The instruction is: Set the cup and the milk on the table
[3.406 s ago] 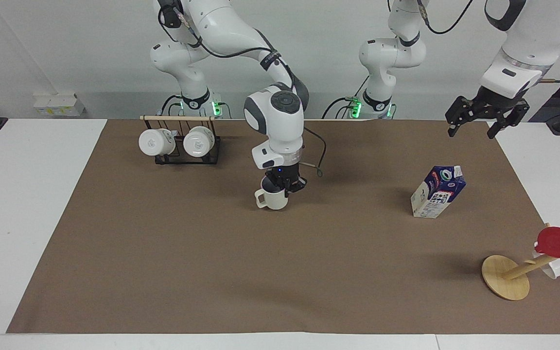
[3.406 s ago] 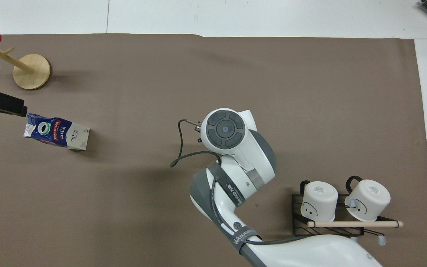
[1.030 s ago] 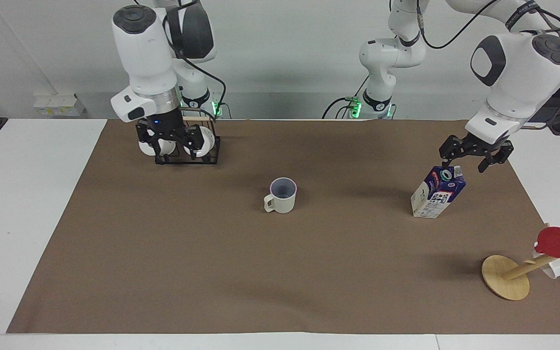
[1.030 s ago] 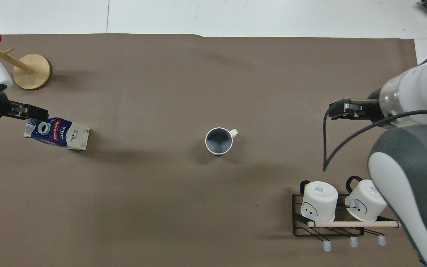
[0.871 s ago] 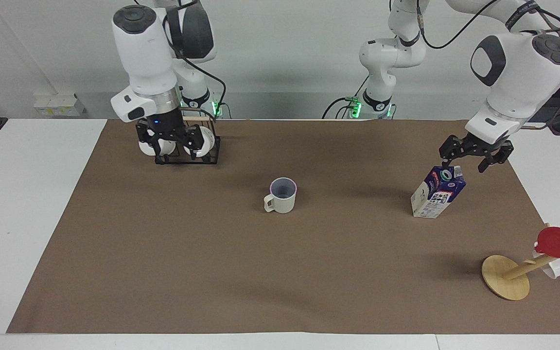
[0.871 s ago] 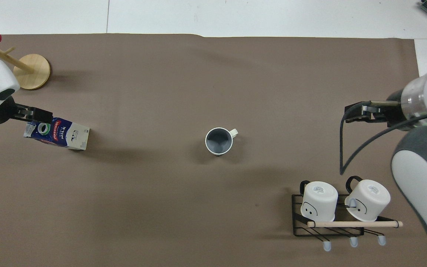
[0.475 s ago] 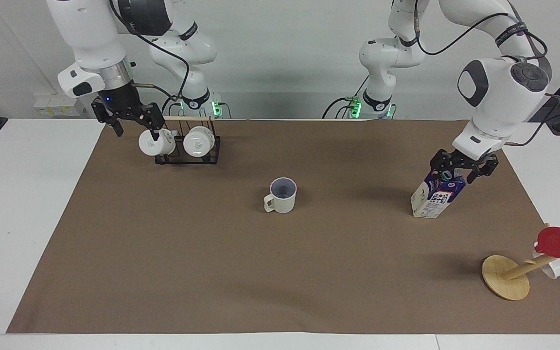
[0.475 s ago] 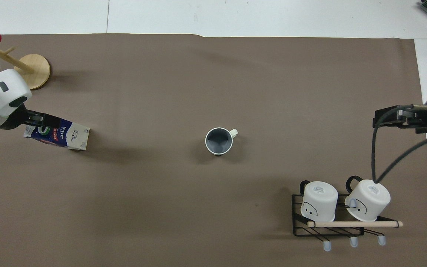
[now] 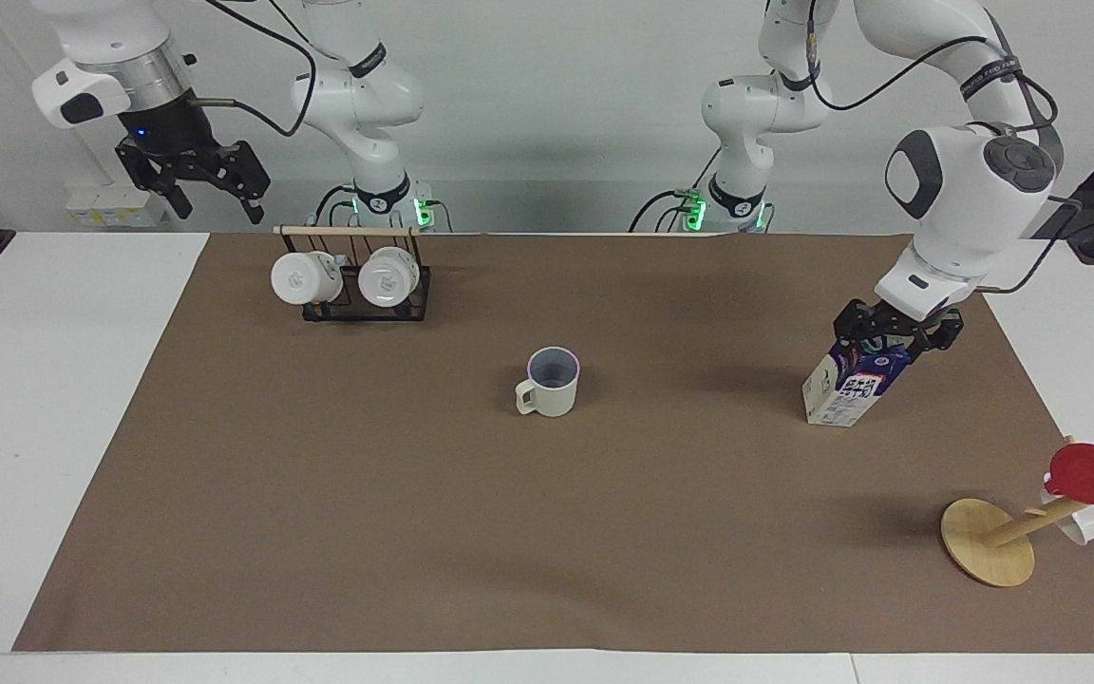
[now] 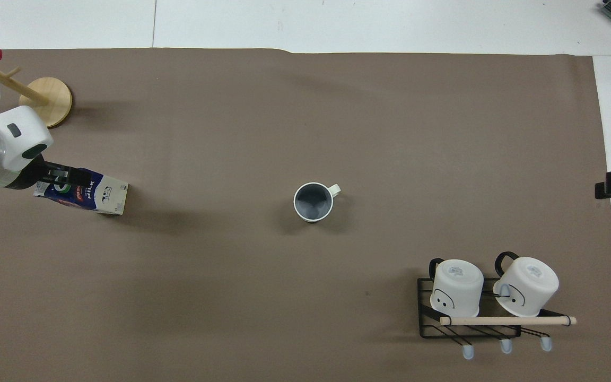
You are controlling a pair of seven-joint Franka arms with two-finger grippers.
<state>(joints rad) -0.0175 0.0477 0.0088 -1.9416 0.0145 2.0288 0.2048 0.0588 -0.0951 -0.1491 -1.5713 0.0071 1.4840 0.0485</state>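
The cup point(image 9: 549, 382) stands upright and alone on the brown mat of the table point(image 9: 414, 532), near the middle; from overhead the cup point(image 10: 313, 201) shows its grey inside. The milk point(image 9: 849, 389) stands on the mat toward the left arm's end. My left gripper point(image 9: 894, 337) is down at the carton's capped top, and from above the left gripper point(image 10: 59, 175) covers that end of the milk point(image 10: 98, 194). My right gripper point(image 9: 215, 201) hangs open and empty, high over the table's edge at the right arm's end, beside the mug rack.
A black wire rack point(image 9: 357, 299) with two white mugs stands close to the robots at the right arm's end. A tilted wooden mug tree point(image 9: 989, 543) with a red cup point(image 9: 1093, 472) sits farther from the robots than the milk, at the mat's corner.
The left gripper has come down from above the carton onto its top. The right gripper has risen and swung away from the cup toward the table's end. The cup, held in the right gripper before, has been set down and let go; the milk has not moved.
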